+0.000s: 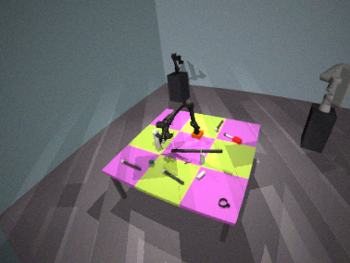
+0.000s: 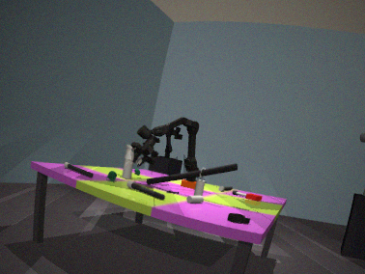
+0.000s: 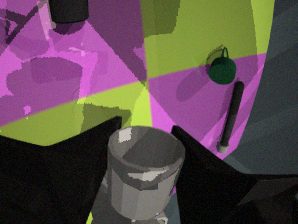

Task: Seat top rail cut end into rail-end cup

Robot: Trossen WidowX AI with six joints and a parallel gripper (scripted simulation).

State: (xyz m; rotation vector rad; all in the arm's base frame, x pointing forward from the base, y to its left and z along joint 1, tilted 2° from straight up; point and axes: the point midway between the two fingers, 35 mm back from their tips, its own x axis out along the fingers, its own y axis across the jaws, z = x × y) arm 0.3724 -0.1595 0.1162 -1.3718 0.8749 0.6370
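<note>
The black rail (image 1: 196,151) (image 2: 193,175) lies tilted through the cap on the short grey post (image 1: 202,158) (image 2: 199,187). Its near end (image 3: 68,11) shows at the top left of the wrist view, well apart from the cup. The big pale post (image 1: 156,139) (image 2: 127,166) stands upright to the left. My gripper (image 3: 146,126) (image 2: 139,160) is beside the upper part of this post, shut on the grey rail-end cup (image 3: 145,192). The cup's open mouth shows between the fingers and no rail is in it. The brace band is hidden or too small to make out.
Black rods (image 1: 173,177) (image 1: 131,165) (image 3: 232,115), a green piece (image 1: 151,162) (image 2: 112,176) (image 3: 222,71) and a white cylinder (image 1: 200,175) (image 2: 195,199) lie on the table. A black ring (image 1: 223,202) (image 2: 238,218) is near the front corner, a red-ended tool (image 1: 236,140) (image 2: 253,197) at the right.
</note>
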